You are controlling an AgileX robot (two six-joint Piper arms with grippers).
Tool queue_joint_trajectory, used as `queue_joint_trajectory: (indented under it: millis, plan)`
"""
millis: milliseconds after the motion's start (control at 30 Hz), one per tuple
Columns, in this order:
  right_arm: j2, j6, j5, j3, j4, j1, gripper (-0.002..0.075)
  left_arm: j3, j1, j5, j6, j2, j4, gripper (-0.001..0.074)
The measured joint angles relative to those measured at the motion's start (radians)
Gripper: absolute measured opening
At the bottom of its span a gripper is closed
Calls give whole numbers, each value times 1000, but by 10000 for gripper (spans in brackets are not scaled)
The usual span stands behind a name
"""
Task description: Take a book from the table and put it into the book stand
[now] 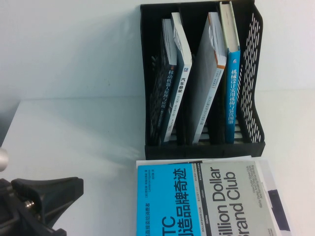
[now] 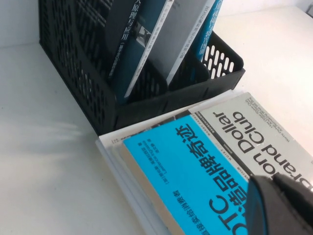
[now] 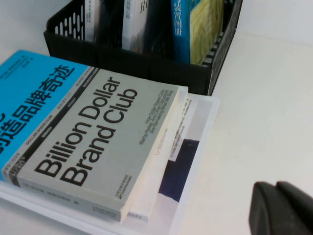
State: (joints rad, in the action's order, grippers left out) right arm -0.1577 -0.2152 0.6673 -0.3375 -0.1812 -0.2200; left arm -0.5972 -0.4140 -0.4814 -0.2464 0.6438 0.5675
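Observation:
The book (image 1: 164, 98), with a dark navy spine and white characters, stands leaning in the left slot of the black book stand (image 1: 204, 150). The left wrist view shows its spine (image 2: 128, 41), and the right wrist view shows the cover letters "RO" (image 3: 148, 7) of another book. My left gripper (image 1: 73, 186) hovers high at the front left of the white table (image 1: 74, 132). In its wrist view the left gripper (image 2: 275, 188) is shut and empty above the cyan-and-grey book (image 2: 195, 171). My right gripper (image 3: 275, 191) is shut and empty over bare table, beside the book pile.
A pile of books lies flat in front of the stand, with the "Billion Dollar Brand Club" book (image 1: 206, 196) on top and a white one (image 3: 188, 147) under it. More books fill the stand, among them a bright-blue-spined one (image 1: 232, 93) in the right slot.

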Motion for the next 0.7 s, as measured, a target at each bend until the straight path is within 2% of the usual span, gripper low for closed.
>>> queue_joint_trajectory:
  millis: [233,400,533,700]
  plan:
    - [0,0,0,0,-2,0,-3,0,22,-24,-12,-49,2,-2]
    - [0,0,0,2,-2,0,-3,15,163,-29,-18,-192,-37,-2]
    - [0,0,0,2,-2,0,-3,114,301,68,-18,-312,-38,-2]
    - [0,0,0,2,-2,0,-3,331,354,261,-20,-447,4,-2]
